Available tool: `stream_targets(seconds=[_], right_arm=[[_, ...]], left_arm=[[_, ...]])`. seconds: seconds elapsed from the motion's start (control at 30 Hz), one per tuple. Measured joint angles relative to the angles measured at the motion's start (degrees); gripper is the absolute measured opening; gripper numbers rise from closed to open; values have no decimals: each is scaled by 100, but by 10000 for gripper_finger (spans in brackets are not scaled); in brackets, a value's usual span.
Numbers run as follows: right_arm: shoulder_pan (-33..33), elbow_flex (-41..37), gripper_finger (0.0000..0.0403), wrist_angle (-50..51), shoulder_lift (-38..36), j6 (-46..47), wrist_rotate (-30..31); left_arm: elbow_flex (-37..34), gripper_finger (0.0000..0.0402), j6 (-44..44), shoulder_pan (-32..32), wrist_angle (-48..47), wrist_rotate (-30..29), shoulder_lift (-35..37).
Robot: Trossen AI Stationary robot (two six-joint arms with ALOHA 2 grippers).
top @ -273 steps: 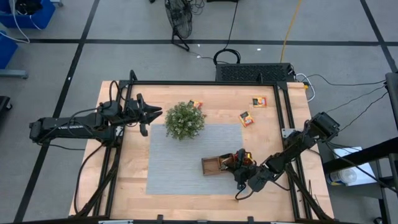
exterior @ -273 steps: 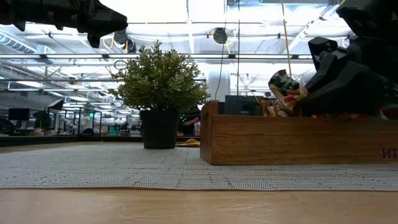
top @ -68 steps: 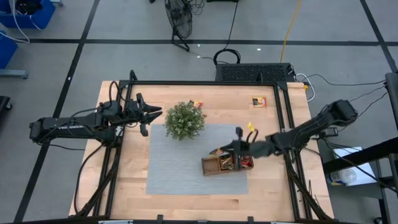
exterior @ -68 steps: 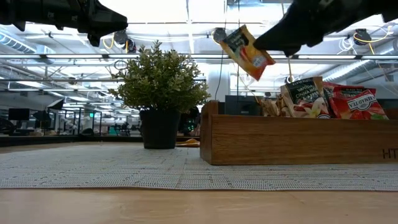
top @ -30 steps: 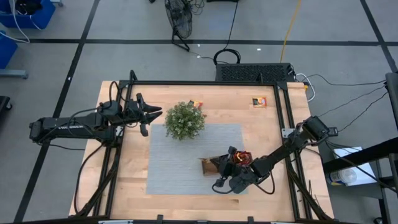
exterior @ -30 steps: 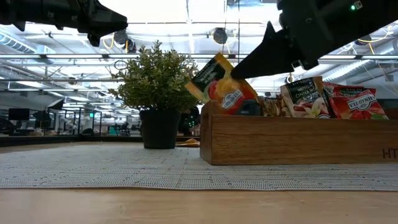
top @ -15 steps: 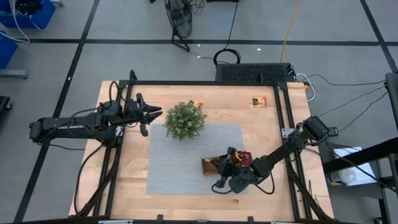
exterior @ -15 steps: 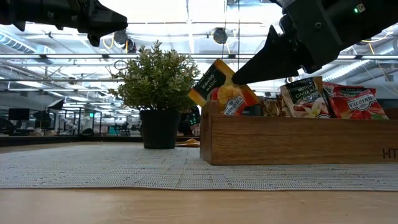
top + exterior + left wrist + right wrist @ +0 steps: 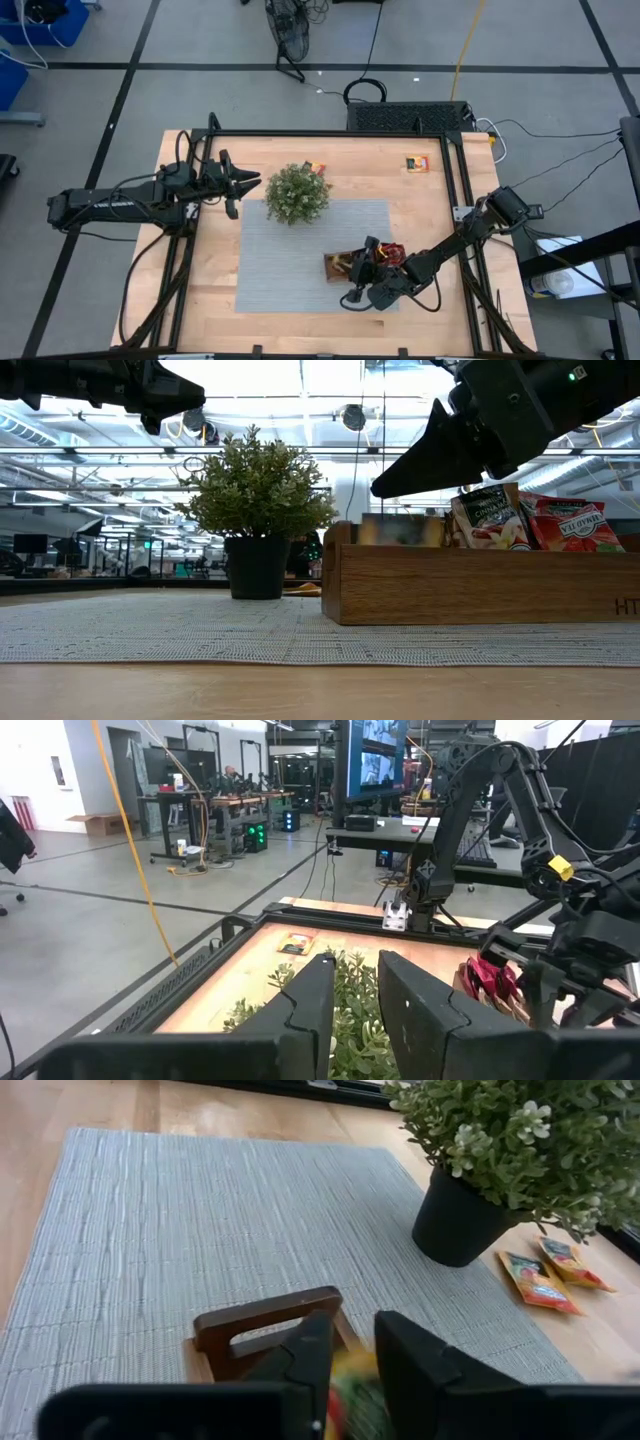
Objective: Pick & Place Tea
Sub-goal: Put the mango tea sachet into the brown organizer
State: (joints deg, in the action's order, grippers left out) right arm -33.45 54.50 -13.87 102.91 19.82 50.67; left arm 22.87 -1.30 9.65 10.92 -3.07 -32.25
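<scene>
tea sachet (image 9: 352, 1380): light, thin, floppy | hold by upper edge | right end effector (image 9: 350, 1342): slightly apart, sachet just below, released

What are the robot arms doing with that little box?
The right gripper hangs just above the end of the wooden tray on the grey mat, with its jaws a little apart; a tea sachet is blurred just below them. More sachets stand in the tray. Some still lie on the table. The left gripper waits by the plant.
</scene>
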Motion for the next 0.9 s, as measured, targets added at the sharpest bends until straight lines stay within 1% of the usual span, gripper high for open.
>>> stream_targets(seconds=[0.17,0.33,0.37,0.4,0.47,0.57,0.6,0.67,0.73,0.8,0.9], right_arm=[[7,0,104,-115,-1,-19,2],[19,-2,125,-96,-210,-281,-68],[71,-2,128,1,-329,-286,-306],[155,-2,131,138,-481,-220,-694],[448,28,136,621,-830,168,-1781],[1085,307,142,1856,-1206,793,-3306],[1298,406,143,2337,-1278,905,-3648],[1692,580,144,3130,-1295,945,-4185],[2033,718,144,3652,-1265,820,-4614],[2328,846,144,3789,-1193,711,-5100],[2587,943,144,3780,-1076,636,-5764]], left_arm=[[0,88,0,0,0,0,2],[0,88,-1,0,0,0,2],[0,88,0,2,0,0,2],[0,88,0,2,0,-2,2],[0,88,0,1,0,-1,0],[0,88,-1,2,0,0,0],[0,88,0,1,0,0,2],[0,88,0,2,0,0,2],[0,88,-2,0,0,0,0],[0,88,0,2,0,-1,1],[0,88,0,2,0,-2,2]])
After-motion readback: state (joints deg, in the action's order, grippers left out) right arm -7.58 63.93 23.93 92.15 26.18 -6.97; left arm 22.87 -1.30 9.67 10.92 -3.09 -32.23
